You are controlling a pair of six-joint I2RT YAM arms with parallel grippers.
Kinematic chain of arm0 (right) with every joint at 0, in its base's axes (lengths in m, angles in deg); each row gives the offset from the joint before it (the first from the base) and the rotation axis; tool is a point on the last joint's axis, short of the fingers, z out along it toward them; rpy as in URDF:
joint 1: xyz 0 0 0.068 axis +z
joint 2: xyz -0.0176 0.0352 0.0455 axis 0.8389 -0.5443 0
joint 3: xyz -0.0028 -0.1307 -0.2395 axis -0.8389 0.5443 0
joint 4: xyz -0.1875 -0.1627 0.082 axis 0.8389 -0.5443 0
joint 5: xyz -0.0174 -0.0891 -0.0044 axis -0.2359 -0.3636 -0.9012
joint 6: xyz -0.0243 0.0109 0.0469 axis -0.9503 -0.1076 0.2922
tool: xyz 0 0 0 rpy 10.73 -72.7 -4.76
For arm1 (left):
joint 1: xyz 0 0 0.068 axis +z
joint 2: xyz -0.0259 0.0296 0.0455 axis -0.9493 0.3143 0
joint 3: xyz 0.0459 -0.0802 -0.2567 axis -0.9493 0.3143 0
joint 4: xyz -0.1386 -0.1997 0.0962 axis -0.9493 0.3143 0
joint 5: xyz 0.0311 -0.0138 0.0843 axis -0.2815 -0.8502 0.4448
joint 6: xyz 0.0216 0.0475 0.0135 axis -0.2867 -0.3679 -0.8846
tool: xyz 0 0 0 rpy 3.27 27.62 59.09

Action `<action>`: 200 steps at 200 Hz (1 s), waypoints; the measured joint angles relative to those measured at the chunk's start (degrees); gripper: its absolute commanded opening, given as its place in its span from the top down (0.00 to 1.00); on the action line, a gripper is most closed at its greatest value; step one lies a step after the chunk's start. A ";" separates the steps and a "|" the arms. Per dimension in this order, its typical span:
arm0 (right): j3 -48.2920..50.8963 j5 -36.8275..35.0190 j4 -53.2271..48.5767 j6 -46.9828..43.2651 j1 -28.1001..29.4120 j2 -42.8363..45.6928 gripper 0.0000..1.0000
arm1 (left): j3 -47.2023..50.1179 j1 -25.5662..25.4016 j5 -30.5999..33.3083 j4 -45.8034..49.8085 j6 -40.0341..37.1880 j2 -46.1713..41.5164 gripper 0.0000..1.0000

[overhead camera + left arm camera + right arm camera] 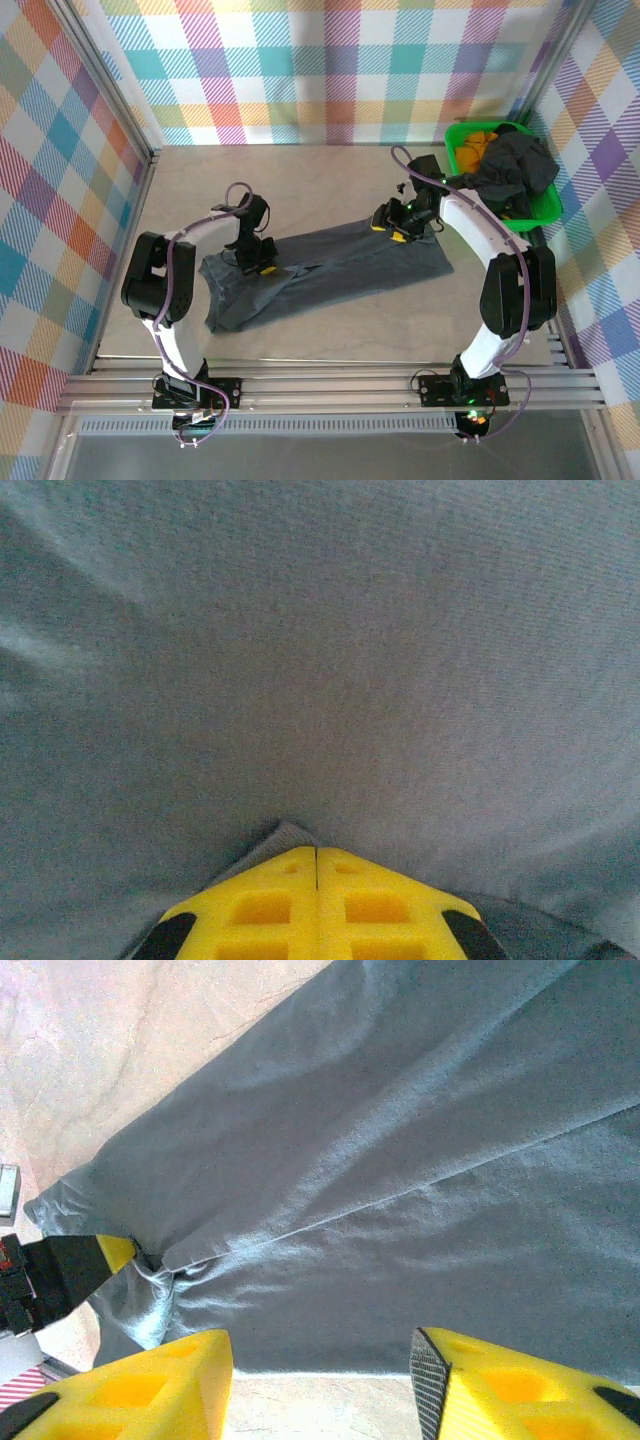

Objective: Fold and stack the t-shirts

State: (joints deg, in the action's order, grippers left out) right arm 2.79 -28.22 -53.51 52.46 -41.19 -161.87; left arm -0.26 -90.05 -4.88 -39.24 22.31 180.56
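While the left gripper pinched the left part of the t-shirt, its yellow fingers were closed flat against each other, with a small ridge of grey cloth pinched up at their tips. The right wrist view showed that same gripper from the side, the fabric gathered into tight wrinkles around its tip.

The t-shirt lay in a long crumpled band across the middle of the table, running from near the left arm up towards the right arm. Its left end was bunched and partly folded over.

The right gripper hung at the shirt's upper right end. Its jaws stood well apart, about halfway open, and gripped nothing. In its own camera the right gripper straddled the shirt's edge, with bare pale table between the fingers.

At the far right corner sat a green bin, close behind the right arm's elbow. An orange cloth lay inside it, and a heap of dark shirts spilled over its front rim. Checked walls closed the table in on three sides, and a metal rail ran along the near edge, carrying both arm bases.
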 measured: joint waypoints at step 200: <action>6.23 0.22 1.90 -0.11 -0.07 3.80 0.49 | 3.78 -19.93 -3.10 3.10 39.45 -8.48 1.00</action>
State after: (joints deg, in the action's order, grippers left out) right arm 9.02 -28.00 -51.60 52.35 -41.25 -158.07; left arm 3.52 -109.99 -7.99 -36.14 61.76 172.08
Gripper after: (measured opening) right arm 0.507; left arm 0.060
